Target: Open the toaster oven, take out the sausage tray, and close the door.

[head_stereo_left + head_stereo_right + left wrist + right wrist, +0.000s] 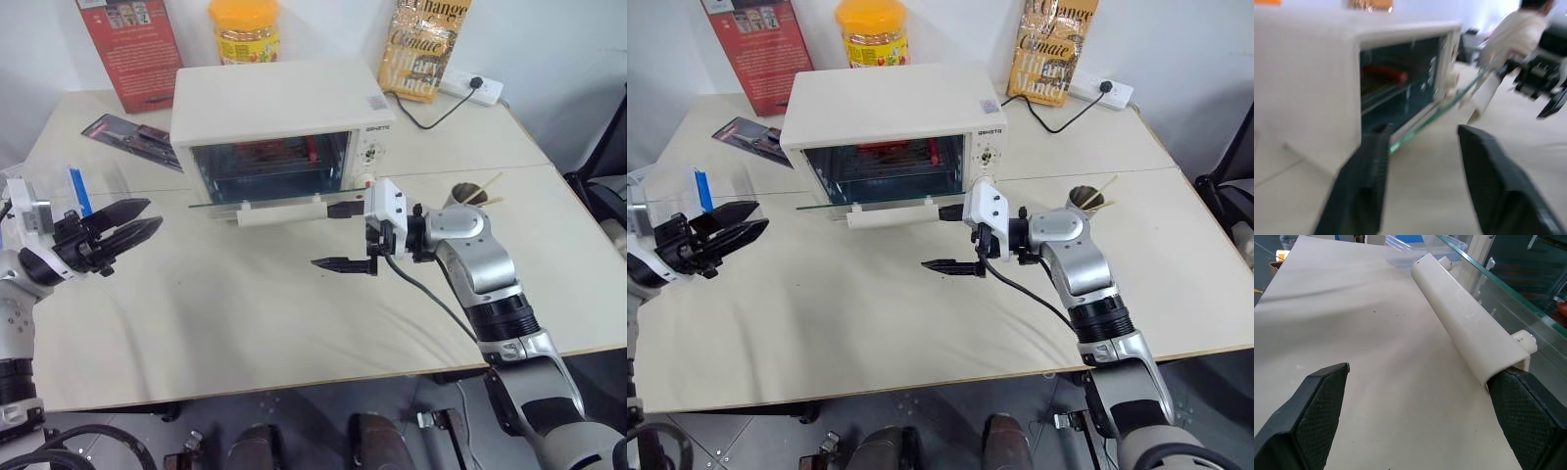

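Note:
The cream-white toaster oven (279,103) stands at the back middle of the table. Its door (257,198) hangs open and lies level, with the long bar handle (279,212) at the front. Inside, red sausages (284,150) on the sausage tray show on the rack; the tray's metal is hard to make out. My right gripper (345,236) is open at the handle's right end, upper finger level with the handle and lower finger in front of it, well above the tabletop. My left gripper (149,215) hovers left of the oven, pointing toward it, fingers (1371,166) apart with nothing between them.
A clear plastic box with a blue clip (73,191) sits by the left gripper. Behind the oven stand a yellow jar (245,31), a red box (127,49) and a book. A cup with sticks (460,196) is right of the oven, with a power strip (475,88) behind it.

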Available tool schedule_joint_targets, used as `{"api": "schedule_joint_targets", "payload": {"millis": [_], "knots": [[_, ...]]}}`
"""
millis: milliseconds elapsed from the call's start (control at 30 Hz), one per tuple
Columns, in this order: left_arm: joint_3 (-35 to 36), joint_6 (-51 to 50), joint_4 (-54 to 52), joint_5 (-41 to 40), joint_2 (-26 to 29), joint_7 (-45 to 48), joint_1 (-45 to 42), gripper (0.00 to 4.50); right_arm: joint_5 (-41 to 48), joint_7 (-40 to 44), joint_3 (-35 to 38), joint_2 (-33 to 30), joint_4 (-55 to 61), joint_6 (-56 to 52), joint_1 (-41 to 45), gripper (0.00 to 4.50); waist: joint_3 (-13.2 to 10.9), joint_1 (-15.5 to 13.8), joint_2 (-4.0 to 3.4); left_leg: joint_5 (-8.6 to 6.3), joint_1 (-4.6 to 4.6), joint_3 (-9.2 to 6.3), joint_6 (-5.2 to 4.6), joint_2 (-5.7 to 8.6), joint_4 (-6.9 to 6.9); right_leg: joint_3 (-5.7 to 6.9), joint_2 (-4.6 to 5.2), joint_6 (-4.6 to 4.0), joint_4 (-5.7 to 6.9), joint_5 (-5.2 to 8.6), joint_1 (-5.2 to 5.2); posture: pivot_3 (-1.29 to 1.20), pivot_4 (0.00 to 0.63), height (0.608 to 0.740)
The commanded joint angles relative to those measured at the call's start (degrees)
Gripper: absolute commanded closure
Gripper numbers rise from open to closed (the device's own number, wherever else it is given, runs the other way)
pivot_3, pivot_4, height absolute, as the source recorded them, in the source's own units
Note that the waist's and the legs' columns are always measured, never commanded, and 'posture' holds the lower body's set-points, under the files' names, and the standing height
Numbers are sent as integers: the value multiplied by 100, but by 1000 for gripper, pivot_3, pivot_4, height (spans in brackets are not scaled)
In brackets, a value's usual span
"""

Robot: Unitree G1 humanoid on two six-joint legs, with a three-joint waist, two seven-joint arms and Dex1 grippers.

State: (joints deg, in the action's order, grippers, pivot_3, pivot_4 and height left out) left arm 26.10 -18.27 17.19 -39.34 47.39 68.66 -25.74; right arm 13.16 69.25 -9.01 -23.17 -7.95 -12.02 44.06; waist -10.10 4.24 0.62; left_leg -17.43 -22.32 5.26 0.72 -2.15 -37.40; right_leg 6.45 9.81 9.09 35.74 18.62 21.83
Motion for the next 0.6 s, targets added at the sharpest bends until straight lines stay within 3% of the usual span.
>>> {"api": "schedule_joint_targets", "payload": {"millis": [33, 133, 367, 600], "knots": [[-154, 100, 330, 53, 23, 285, -379, 3599, 166, -61, -9, 21, 422, -30, 13, 0, 0, 12, 0, 0, 0, 1, 0, 0, 0, 0, 0, 0, 0, 0, 0, 0, 150, 740], [-491, 274, 892, 287, -79, 557, -887, 4482, 175, -196, 15, 19, 568, -111, -74, 0, 0, 6, 1, 0, 0, 0, 0, 0, 0, 3, 0, 0, 2, 0, 1, 0, 150, 740], [-1181, 852, 1953, 1040, -451, 697, -1808, 4482, 199, -508, 116, -111, 996, -372, -383, 0, -3, -14, 7, 0, -1, -1, 0, 0, -4, 8, 0, 0, 4, 0, 1, 0, 150, 740], [-1434, 1032, 2413, 1292, -766, 929, -2226, 4482, 90, -888, 269, -513, 1435, -737, -884, 0, -5, -84, 12, 0, -3, 0, 0, 0, -12, 9, 0, 1, 5, 0, 1, 0, 150, 740]]}}
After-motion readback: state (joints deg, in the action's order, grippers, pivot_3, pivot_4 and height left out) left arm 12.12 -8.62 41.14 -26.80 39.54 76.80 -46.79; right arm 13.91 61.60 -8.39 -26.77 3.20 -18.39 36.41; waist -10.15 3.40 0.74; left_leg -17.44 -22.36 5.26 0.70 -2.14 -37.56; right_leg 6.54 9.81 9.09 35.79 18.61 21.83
